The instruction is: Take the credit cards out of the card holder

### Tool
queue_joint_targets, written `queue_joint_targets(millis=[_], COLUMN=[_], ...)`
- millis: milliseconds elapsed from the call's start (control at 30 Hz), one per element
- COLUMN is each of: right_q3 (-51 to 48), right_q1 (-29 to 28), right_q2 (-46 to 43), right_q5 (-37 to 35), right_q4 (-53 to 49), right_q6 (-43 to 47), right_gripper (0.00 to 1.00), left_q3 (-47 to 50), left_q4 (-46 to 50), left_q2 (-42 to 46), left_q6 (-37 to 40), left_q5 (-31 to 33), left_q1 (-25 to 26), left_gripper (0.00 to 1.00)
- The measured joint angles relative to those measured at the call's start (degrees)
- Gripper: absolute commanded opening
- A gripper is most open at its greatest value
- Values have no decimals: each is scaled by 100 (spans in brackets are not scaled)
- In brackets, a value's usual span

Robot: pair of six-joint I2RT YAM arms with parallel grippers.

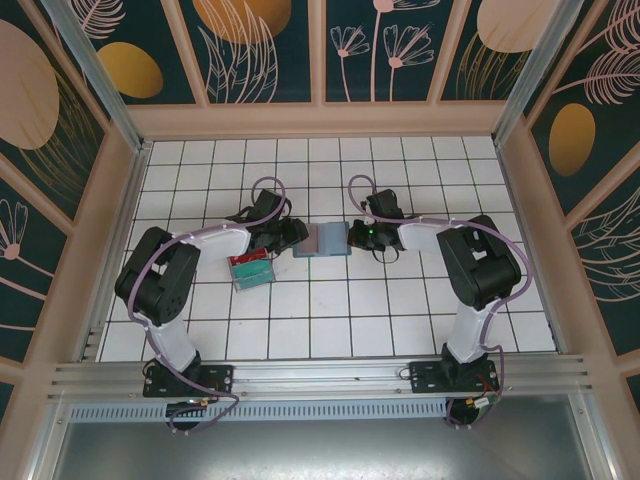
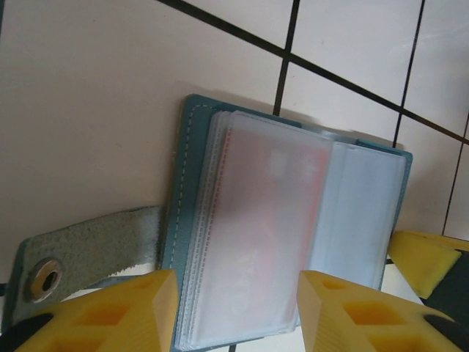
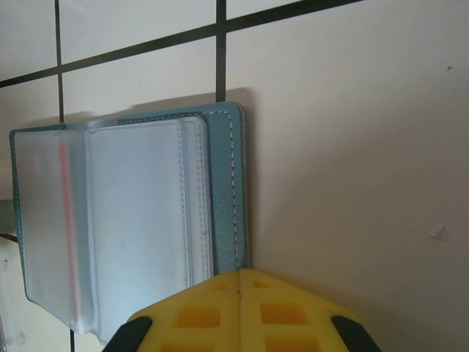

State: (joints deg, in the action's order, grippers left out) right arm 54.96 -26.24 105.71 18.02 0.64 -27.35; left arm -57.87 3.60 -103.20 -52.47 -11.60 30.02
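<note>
Teal card holder [image 1: 322, 240] lying open at the centre of the worktop [image 1: 400, 320], left hand [image 2: 236, 297] fingers apart over its clear sleeves [image 2: 359, 213], right hand [image 3: 238, 282] fingers together on its right cover, 1 seemingly red card [image 2: 264, 220] sleeved inside

LIGHT: we see bright, even light from above on the table [image 1: 330, 320] | SHADOW: we note soft, narrow shadows hugging the card holder [image 3: 223, 183] in both wrist views | GLARE: we find a milky sheen on its clear sleeves | FOCUS: we read the wrist views as soft and warm-tinted, the top view as sharper
</note>
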Motion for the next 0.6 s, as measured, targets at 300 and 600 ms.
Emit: queue_joint_targets(millis=[300,600], right_q3=[0,4], right_q1=[0,0], right_q2=[4,26], right_q5=[2,26], right_q4=[2,48], right_q6=[-2,-20], right_gripper=[0,0], left_q3=[-24,-68], left_q4=[-74,-83], left_q2=[-203,-234], left_q6=[2,7], left_q5=[-66,-149], left_q1=[63,92], left_gripper=[48,48])
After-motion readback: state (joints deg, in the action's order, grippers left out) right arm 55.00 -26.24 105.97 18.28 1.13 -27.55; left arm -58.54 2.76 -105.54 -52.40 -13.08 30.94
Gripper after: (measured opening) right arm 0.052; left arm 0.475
